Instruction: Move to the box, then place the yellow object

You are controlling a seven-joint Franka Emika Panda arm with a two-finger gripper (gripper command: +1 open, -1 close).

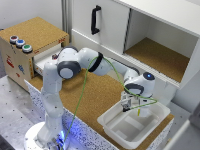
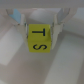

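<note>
Exterior view: the arm (image 1: 75,67) rises from its base, bends at the elbow and reaches across the cork table (image 1: 100,95) so that its wrist points straight down over the box (image 1: 150,125). The gripper (image 1: 127,107) hangs inside the box's rim. Wrist view: the fingers (image 2: 58,31) are clamped on the yellow object (image 2: 40,38), a lettered cube held above the box floor.

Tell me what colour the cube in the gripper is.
Yellow cube with black letters T and S; clearest in the wrist view.
</note>
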